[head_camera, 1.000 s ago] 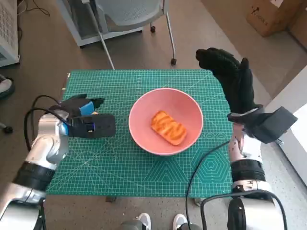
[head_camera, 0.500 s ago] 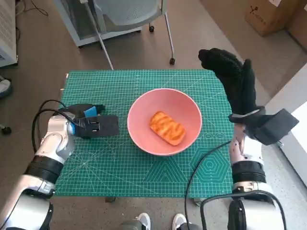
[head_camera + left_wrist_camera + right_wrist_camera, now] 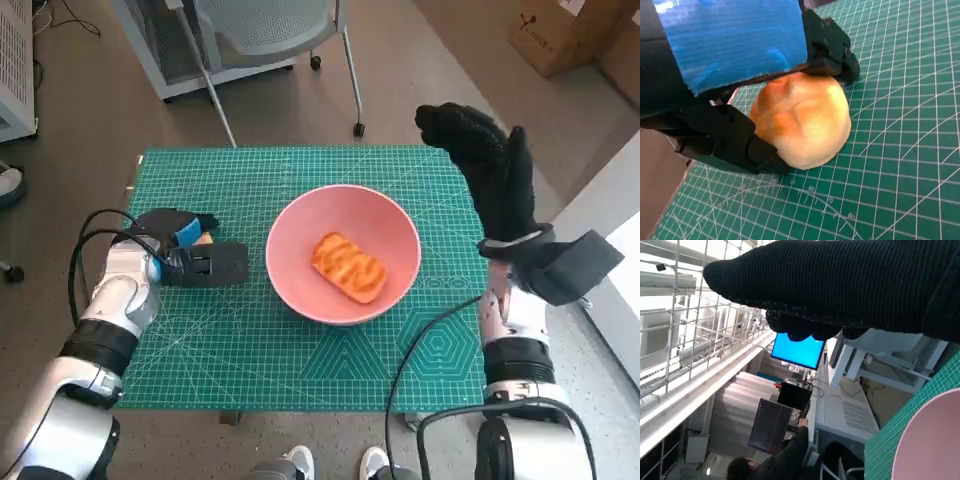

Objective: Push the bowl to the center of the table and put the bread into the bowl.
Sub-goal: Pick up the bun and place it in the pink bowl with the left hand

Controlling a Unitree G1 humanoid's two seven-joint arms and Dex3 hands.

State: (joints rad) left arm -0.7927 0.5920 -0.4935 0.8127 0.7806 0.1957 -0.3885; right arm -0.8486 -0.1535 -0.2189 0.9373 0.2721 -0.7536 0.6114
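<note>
The pink bowl (image 3: 287,222) stands near the middle of the green mat, with a striped orange bread piece (image 3: 350,267) lying inside it. At the mat's left side my left hand (image 3: 168,229) grips a round golden bun (image 3: 802,120) that rests on the mat; black fingers (image 3: 832,47) press it from both sides. In the head view only a sliver of that bun (image 3: 205,238) shows beside the hand. My right hand (image 3: 490,175) is raised over the table's right edge, fingers spread, holding nothing; the glove (image 3: 840,285) fills the right wrist view above the bowl's rim (image 3: 932,440).
A green cutting mat (image 3: 300,360) covers the small table. A chair (image 3: 270,30) stands behind the table and a cardboard box (image 3: 560,30) sits at the far right. A person (image 3: 785,455) sits at a monitor in the background.
My left forearm has swung in and the hand has settled lower around the bun at the mat's left side. The bowl, its bread and the right hand stay put.
</note>
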